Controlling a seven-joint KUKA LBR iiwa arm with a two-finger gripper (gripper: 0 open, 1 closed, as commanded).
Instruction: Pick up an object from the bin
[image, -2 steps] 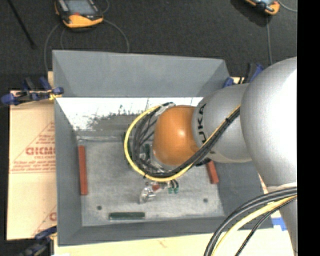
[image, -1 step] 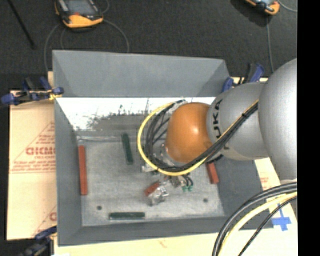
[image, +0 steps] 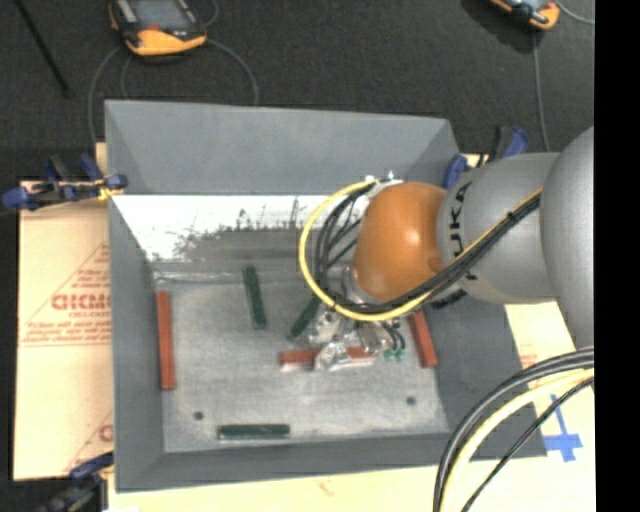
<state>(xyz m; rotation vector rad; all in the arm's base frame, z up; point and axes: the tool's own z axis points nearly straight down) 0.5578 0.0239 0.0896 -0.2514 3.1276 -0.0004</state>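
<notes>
Seemingly nothing is lifted yet: the pincer (image: 340, 352) sits low over the bin (image: 130, 300) floor, whether clenched or released I cannot tell, with a short red stick (image: 293, 359) just beside it and a green stick (image: 301, 322) near, so grasping and raising remain.

The robot arm (image: 530, 225) consists of thick, rounded silver-grey links with a smooth finish. Dark lettering (image: 458, 215) runs across the wrist link. A glossy, dome-shaped orange cover (image: 395, 240) encloses the wrist. Yellow and black cables (image: 312, 255) loop around this cover. The gripper (image: 345, 345) is a compact assembly of pale metal parts.
</notes>
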